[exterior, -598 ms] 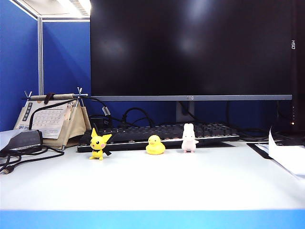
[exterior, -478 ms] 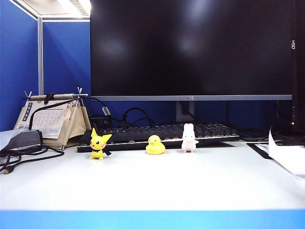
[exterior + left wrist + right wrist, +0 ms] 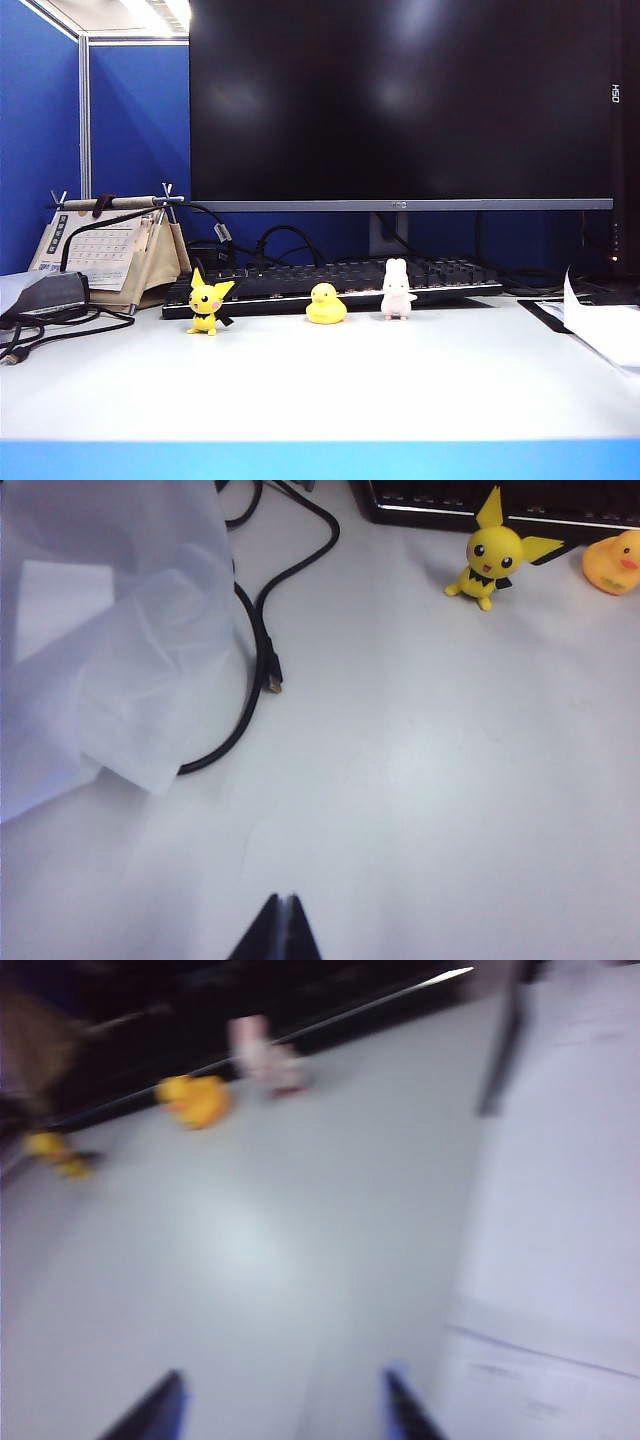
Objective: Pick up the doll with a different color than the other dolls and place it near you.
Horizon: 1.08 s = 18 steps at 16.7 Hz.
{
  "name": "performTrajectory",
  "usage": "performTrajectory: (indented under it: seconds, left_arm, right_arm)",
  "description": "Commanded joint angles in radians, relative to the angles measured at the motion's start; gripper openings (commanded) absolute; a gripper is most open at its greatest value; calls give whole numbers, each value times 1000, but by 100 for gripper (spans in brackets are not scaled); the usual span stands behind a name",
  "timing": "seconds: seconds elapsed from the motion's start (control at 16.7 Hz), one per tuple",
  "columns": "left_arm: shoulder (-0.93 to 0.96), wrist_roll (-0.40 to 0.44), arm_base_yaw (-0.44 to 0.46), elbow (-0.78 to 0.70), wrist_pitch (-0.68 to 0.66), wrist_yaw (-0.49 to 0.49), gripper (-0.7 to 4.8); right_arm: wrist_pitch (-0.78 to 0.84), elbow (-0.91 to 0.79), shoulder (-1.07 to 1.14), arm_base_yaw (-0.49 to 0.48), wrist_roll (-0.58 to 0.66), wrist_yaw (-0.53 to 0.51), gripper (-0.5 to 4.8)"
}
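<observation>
The pale white-pink rabbit doll (image 3: 396, 290) stands upright in front of the keyboard, rightmost of three dolls. To its left sit the yellow duck (image 3: 326, 304) and the yellow pointy-eared figure (image 3: 207, 301). Neither gripper shows in the exterior view. In the left wrist view my left gripper (image 3: 284, 900) is shut and empty over bare table, with the pointy-eared figure (image 3: 493, 553) and the duck (image 3: 614, 562) far ahead. The blurred right wrist view shows my right gripper (image 3: 283, 1385) open and empty, with the rabbit doll (image 3: 262, 1056), the duck (image 3: 196, 1100) and the pointy-eared figure (image 3: 56, 1152) well ahead.
A black keyboard (image 3: 330, 282) and a large monitor (image 3: 400, 100) stand behind the dolls. A desk calendar (image 3: 108, 250), black cables (image 3: 60, 322) and a dark case lie at the left. White paper (image 3: 605, 325) lies at the right. A cable (image 3: 262, 670) and translucent plastic (image 3: 110, 630) lie near the left gripper.
None in the exterior view; the three dolls stand where they were.
</observation>
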Motion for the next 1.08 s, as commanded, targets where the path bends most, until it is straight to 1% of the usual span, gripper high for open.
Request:
performTrajectory:
  seconds: [0.06,0.12,0.18,0.24,0.3,0.36,0.42,0.48,0.54,0.6,0.66,0.72,0.78,0.84,1.08]
  left_arm:
    - [1,4,1,0,-2,0,-5]
    - [1,4,1,0,-2,0,-5]
    - [1,4,1,0,-2,0,-5]
    - [1,4,1,0,-2,0,-5]
    - [1,4,1,0,-1,0,-5]
    - [1,4,1,0,-1,0,-5]
    - [1,4,1,0,-2,0,-5]
    - [1,4,1,0,-2,0,-5]
    - [1,4,1,0,-2,0,-5]
    - [1,4,1,0,-2,0,-5]
    - [1,4,1,0,-1,0,-5]
    - [1,4,1,0,-2,0,-5]
    - [1,4,1,0,-1,0,-5]
    - [1,4,1,0,-1,0,-5]
    - [1,4,1,0,-1,0,-5]
  right_arm:
    - [196,-21,52,2,14,-76,231]
    - [270,-21,109,1,16,-74,235]
    - [338,-20,169,2,27,-78,252]
    - [429,-15,269,2,51,-90,281]
    - [480,-8,335,2,58,-102,285]
    - [567,18,473,2,57,-122,287]
    - [631,60,608,2,57,-142,315]
    - [669,103,716,2,56,-166,330]
    - [727,208,932,1,56,-201,339]
    - [750,283,1067,1,52,-222,350]
    - [748,330,1144,1,53,-238,384]
    - [747,401,1252,2,61,-255,433]
    - [747,450,1324,2,78,-276,442]
    - [747,528,1429,2,89,-272,442]
    - [747,669,1549,0,72,-193,442]
